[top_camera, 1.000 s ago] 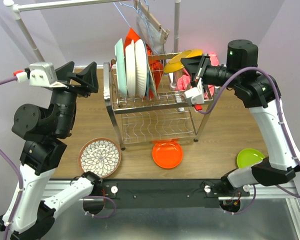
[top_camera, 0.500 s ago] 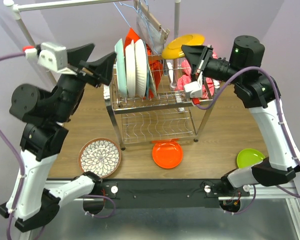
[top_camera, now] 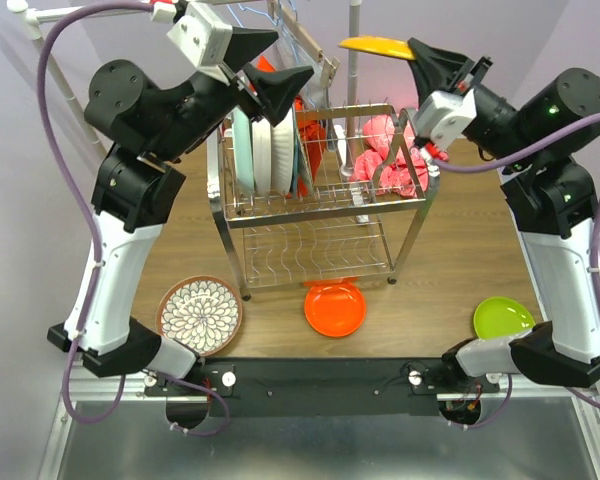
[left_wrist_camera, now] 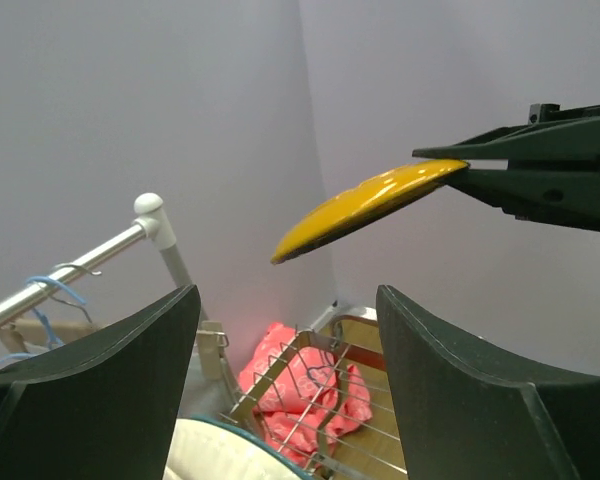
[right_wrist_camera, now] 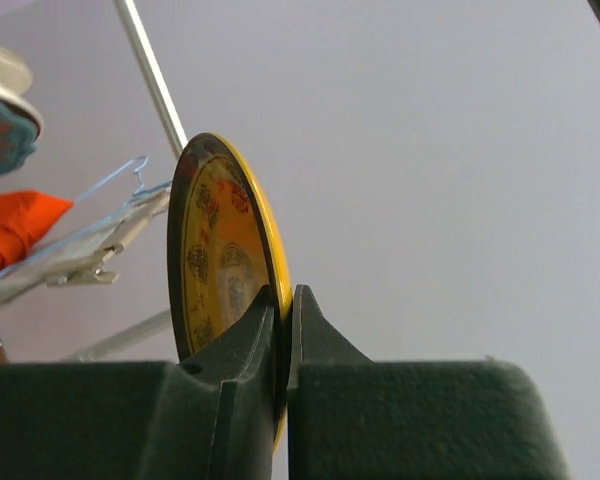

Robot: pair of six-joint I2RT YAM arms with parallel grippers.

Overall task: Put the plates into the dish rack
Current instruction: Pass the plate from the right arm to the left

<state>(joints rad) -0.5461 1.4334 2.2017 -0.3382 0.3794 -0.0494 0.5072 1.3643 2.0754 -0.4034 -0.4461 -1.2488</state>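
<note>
Pinched shut on the rim of a small yellow plate [top_camera: 378, 45], the right gripper [top_camera: 417, 52] holds the dish almost flat at the top centre of the overhead frame, above the dish rack [top_camera: 320, 206] and clear of it. The right wrist view shows both fingers tight against the plate's edge and its patterned face turned left. The left gripper [top_camera: 272, 62] stands spread wide with nothing between its fingers, upper left of centre in the overhead view, just over the plates already in the rack. In its own wrist view the yellow plate hangs in the upper middle, well apart from the two dark fingers [left_wrist_camera: 90, 400].

The chrome rack fills the middle of the wooden table [top_camera: 430, 300]. In the left part of its upper shelf a mint plate [top_camera: 238, 135], white plates [top_camera: 262, 145] and a teal plate [top_camera: 300, 160] stand on edge. A pink cloth [top_camera: 388, 165] lies at the shelf's right end. A white clothes rail [top_camera: 80, 12] crosses the upper left corner.

On the table a floral plate [top_camera: 200, 313] lies lower left, an orange plate [top_camera: 335, 308] just in front of the rack, and a lime green plate [top_camera: 502, 317] lower right.
</note>
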